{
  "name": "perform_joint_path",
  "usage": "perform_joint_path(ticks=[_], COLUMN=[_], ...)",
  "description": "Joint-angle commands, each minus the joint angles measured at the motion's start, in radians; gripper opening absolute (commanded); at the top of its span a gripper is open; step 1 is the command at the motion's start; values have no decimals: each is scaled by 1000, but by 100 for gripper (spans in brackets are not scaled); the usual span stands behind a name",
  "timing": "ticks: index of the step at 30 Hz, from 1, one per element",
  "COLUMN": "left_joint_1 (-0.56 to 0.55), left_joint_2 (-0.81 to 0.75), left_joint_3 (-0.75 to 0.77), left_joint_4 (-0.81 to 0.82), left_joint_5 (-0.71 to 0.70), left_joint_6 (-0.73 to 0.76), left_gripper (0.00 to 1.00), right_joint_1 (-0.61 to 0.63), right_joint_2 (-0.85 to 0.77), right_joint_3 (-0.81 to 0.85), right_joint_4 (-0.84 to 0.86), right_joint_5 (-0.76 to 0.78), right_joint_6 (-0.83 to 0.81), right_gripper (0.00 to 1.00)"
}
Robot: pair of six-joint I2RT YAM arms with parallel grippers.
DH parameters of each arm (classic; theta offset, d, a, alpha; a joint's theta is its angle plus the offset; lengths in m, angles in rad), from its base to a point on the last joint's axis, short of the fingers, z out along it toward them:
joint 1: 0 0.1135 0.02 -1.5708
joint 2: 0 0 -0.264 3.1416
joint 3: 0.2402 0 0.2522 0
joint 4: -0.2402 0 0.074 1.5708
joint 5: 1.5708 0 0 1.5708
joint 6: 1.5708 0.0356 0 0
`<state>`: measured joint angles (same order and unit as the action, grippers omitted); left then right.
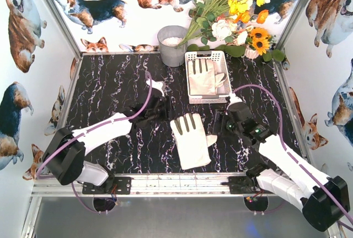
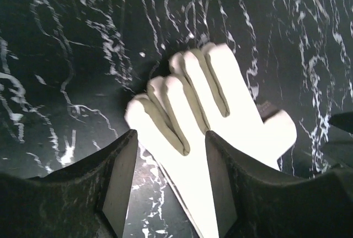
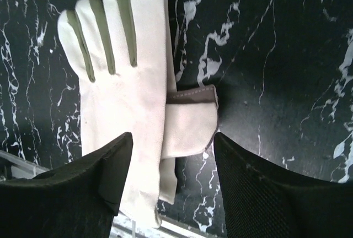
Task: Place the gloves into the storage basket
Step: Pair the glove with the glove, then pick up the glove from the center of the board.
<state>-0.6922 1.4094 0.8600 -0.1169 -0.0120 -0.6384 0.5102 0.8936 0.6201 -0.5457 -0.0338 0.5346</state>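
A cream-white glove [image 1: 191, 139] with dark grey strips between its fingers lies flat on the black marbled table, near the front middle. In the left wrist view a second layer shows under this glove [image 2: 220, 111]. My left gripper [image 1: 161, 109] hovers to its left, open [image 2: 171, 155], nothing held. To the glove's right my right gripper [image 1: 222, 122] stands open [image 3: 172, 155] over the thumb side of the glove [image 3: 127, 72], gripping nothing. The white slotted storage basket [image 1: 191, 56] stands at the back middle with pale gloves [image 1: 203, 78] lying inside.
A grey metal bucket [image 1: 172, 45] stands left of the basket, and a bunch of artificial flowers [image 1: 231, 6] leans behind it. A metal rail [image 1: 182, 183] runs along the table's front edge. Printed walls close in both sides.
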Motion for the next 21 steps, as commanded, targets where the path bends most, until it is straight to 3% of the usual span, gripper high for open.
perform_joint_path(ticks=[1, 5, 10, 18, 21], left_joint_1=[-60, -100, -116, -128, -128], left_joint_2=[37, 69, 128, 215, 235], left_joint_3=[6, 31, 5, 52, 63], left_joint_4=[-4, 11, 163, 251, 248], left_joint_5=[51, 58, 126, 179, 170], left_joint_6=[-31, -73, -143, -181, -171], left_gripper=[46, 43, 40, 32, 30], right_joint_1=[-25, -25, -23, 1, 11], right_joint_2=[17, 22, 14, 59, 92], right_joint_3=[4, 2, -67, -130, -137], right_joint_4=[-38, -66, -59, 31, 76], right_joint_5=[-125, -227, -337, -372, -359], right_joint_6=[65, 92, 111, 133, 146], right_gripper=[60, 57, 51, 36, 26])
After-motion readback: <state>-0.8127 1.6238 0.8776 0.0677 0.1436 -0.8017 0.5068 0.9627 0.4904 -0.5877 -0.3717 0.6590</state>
